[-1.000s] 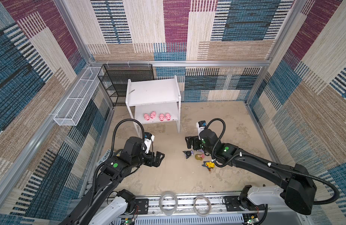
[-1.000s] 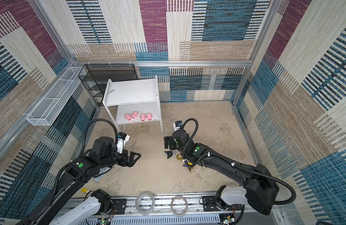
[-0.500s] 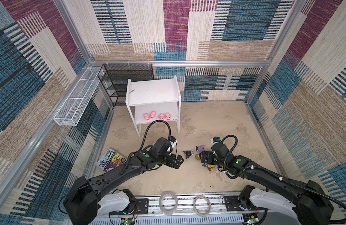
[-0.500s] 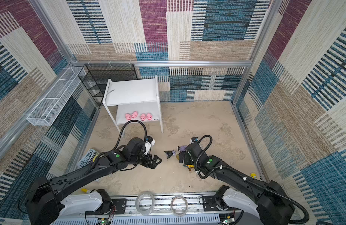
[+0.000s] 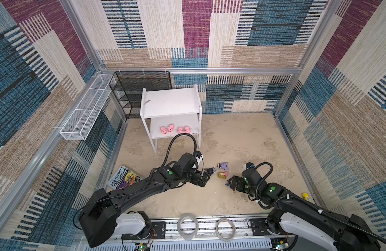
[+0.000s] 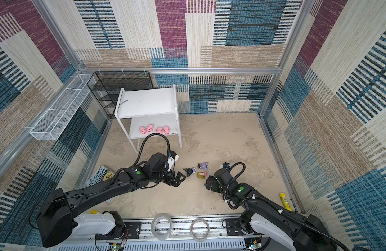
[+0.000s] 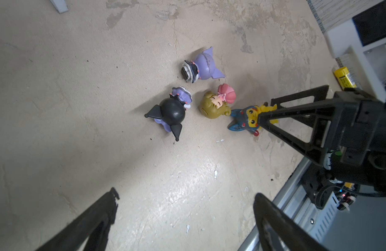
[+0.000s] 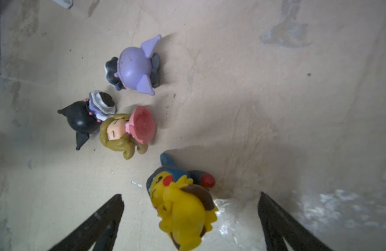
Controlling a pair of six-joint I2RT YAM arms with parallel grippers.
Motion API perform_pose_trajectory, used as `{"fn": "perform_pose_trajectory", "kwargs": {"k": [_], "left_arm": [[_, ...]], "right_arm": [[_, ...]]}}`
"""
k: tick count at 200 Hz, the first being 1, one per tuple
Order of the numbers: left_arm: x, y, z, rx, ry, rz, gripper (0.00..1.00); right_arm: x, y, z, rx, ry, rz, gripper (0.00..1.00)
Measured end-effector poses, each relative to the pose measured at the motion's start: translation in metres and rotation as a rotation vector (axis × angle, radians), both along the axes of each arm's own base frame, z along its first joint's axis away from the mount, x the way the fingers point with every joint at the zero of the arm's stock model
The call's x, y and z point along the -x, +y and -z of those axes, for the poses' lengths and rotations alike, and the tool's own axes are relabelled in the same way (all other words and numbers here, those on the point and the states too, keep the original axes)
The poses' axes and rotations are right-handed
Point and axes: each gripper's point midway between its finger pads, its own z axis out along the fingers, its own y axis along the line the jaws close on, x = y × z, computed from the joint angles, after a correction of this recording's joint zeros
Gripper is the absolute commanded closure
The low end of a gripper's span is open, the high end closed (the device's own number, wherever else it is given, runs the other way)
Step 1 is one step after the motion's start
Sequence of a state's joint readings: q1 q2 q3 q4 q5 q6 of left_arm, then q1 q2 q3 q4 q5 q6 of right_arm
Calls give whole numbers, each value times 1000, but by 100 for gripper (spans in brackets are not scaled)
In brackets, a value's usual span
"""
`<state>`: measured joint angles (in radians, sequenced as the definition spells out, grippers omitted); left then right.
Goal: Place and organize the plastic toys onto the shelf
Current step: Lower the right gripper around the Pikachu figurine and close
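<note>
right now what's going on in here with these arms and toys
Toys are being put on the white shelf; four pink pigs sit on its lower board. Four more toys lie on the floor. The right gripper, open, straddles the yellow toy but has not closed on it. The left gripper, open and empty, hangs by the black-headed toy.

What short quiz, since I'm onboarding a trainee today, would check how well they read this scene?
1. How many pink pigs stand on the shelf's lower board?
2. True or false: the right gripper is open at the yellow figure.
3. Which toy lies nearest the left gripper? A a pig; B the black-headed figure; C the yellow figure.
Key: 1 four; 2 true; 3 B.
</note>
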<state>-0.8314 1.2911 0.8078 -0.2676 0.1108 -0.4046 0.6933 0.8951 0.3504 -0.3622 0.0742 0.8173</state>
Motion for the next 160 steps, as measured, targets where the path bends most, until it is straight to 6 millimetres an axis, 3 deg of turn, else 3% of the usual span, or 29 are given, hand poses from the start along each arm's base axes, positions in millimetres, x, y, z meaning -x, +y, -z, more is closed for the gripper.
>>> {"fn": "perform_pose_trajectory", "kwargs": {"k": [29,64,94,133,160], "left_arm": [[1,3,-1,-3,-14,-1,1],[0,9,-4,-7,-37,-15,1],[-2,13,-4,-17,-52,-31,1],[-1,14,-3,-22,-51,-32,1],[-2,17,-7,-20,-67,-43,1]], "right_arm": [[2,32,-3,-83,-5,-140,7],[30,80,-27,-161,-13,-357,6],[31,69,-35,-147,-60,-329,5],[31,63,-17,-82,-24,-326,7],[29,70,-11,-47,-8,-349,8]]}}
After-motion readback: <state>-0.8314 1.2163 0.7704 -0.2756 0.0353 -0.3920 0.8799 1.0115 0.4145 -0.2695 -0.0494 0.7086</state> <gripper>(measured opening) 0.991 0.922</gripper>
